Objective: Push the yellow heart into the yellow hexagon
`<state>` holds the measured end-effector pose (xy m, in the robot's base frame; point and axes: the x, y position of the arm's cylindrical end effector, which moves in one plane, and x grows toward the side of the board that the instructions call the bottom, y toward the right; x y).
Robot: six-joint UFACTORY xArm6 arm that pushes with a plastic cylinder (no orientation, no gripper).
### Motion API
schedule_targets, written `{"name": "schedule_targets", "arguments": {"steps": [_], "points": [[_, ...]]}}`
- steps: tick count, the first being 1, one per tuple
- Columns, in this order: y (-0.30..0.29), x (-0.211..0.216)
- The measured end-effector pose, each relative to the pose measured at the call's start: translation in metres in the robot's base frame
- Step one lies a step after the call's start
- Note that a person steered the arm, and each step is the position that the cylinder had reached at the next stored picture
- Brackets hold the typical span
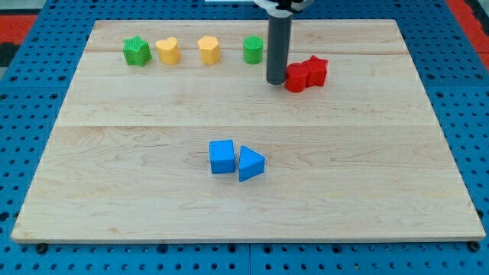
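Wooden board (pixel 244 206), seen from above. Near top left, yellow heart (pixel 168 50) just left of yellow hexagon (pixel 208 50), apart, likely awaiting a rightward push. My tip (pixel 276 79) touching red blocks (pixel 306 74); no fingers, nothing grasped.

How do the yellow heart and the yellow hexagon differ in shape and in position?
The yellow heart has a notched top; the yellow hexagon has flat, angled sides. The heart lies further to the view's left, beside the green star; the hexagon lies nearer the green cylinder and my tip. They are apart. Both are yellow, similar in size, in the top row.
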<state>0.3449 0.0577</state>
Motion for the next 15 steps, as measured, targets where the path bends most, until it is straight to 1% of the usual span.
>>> {"name": "schedule_targets", "arguments": {"steps": [1,3,4,5,6,8,9,10,13,15], "points": [[-0.004,0.0],[-0.098,0.021],[-0.153,0.016],[-0.198,-0.004],[-0.222,-0.036],[-0.226,-0.067],[-0.218,-0.082],[-0.199,-0.09],[-0.137,-0.096],[-0.126,-0.112]]}}
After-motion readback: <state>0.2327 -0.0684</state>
